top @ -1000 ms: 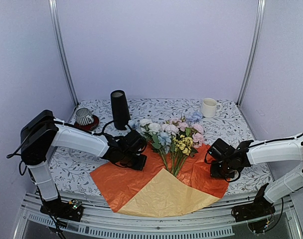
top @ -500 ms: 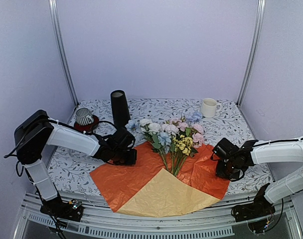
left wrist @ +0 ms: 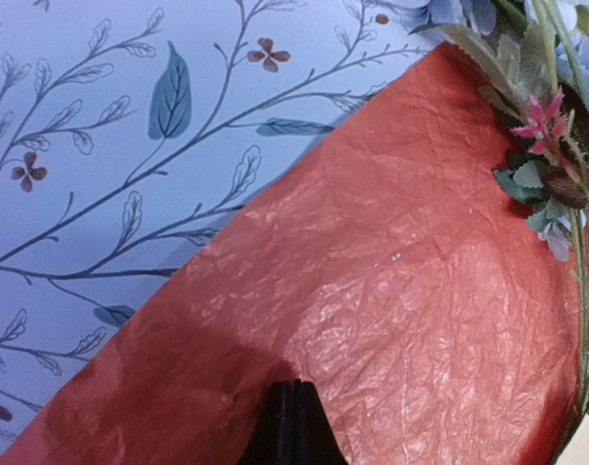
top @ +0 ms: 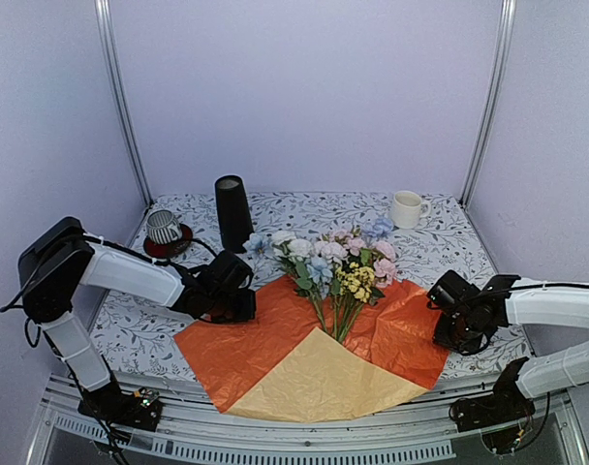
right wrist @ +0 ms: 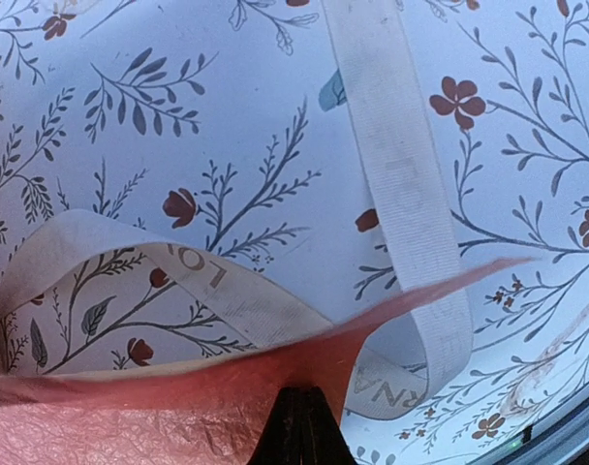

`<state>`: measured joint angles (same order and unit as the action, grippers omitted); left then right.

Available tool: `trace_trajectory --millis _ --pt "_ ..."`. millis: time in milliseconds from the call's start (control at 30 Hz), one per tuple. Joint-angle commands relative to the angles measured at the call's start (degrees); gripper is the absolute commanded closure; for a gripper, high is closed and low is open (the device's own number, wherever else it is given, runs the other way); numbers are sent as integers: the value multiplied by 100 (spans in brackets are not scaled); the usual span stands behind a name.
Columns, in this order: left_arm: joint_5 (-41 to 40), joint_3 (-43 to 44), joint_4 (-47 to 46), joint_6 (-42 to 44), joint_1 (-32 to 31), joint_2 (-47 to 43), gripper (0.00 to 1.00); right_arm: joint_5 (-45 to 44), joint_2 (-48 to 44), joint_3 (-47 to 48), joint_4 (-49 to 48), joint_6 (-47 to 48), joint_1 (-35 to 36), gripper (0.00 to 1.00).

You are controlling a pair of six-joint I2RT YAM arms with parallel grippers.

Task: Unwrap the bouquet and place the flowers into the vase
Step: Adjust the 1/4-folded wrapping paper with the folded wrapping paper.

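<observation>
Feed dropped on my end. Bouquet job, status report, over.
Left pincer shut, empty, over wrapping paper. Right pincer shut on paper's edge. Flowers lie on open paper, none in vase. Loose ribbon beside right pincer.

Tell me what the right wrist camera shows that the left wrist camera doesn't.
Right wrist only: a cream ribbon lying loose on the floral tablecloth, and the edge of the orange sheet lifted, apparently pinched by the shut right gripper. Left wrist only: the flowers, with stems and leaves along the right side, and the shut left gripper over flat paper. Both: the orange sheet and the floral tablecloth.
</observation>
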<state>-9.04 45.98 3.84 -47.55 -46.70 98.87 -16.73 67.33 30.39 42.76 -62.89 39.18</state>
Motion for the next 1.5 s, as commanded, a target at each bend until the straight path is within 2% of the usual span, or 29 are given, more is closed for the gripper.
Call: trace_trajectory --millis 0,200,333,400,467,533,633,733,767,900,1100,1133,1200,1300,1367,1467 --pt "-67 -246 590 -46 82 -51 100 -234 -255 296 226 17 -51 96" --pt "452 117 316 627 -81 -132 100 568 -533 881 -474 1425 -30 90" --pt "625 476 341 876 -217 -41 100 698 -291 1370 -547 1605 331 88" --pt "674 630 357 947 -270 39 100 525 -3 1665 -387 1567 570 83" --pt "691 761 391 1010 -310 110 100 250 308 1950 -106 1532 718 71" --pt "677 874 455 1064 -323 185 100 -1 472 2111 125 1544 741 63" --pt "620 981 520 1128 -331 254 100 -105 353 2222 261 1788 733 50" --pt "586 1115 551 1213 -323 362 100 -115 6 2310 409 2117 732 8" --pt "569 1177 579 1237 -324 414 100 -153 -114 2338 518 2128 735 0" --pt "533 1420 695 1277 -315 672 100 -235 -561 2444 1112 2125 622 1" --pt "320 1705 981 1275 -258 980 94 -562 -955 2454 1850 1733 374 1" --pt "261 1724 1044 1248 -236 976 90 -604 -999 2434 1838 1681 324 1" --pt "236 1660 1038 1293 -190 877 74 -667 -1039 2382 1765 1630 138 1" --pt "185 1488 994 1489 -87 561 55 -351 -992 2264 1362 1956 -243 1" --pt "190 1402 997 1691 38 379 47 -169 -919 2254 1188 2187 -361 1" --pt "412 1273 974 2062 320 190 42 -114 -943 2230 1126 2246 -453 1"
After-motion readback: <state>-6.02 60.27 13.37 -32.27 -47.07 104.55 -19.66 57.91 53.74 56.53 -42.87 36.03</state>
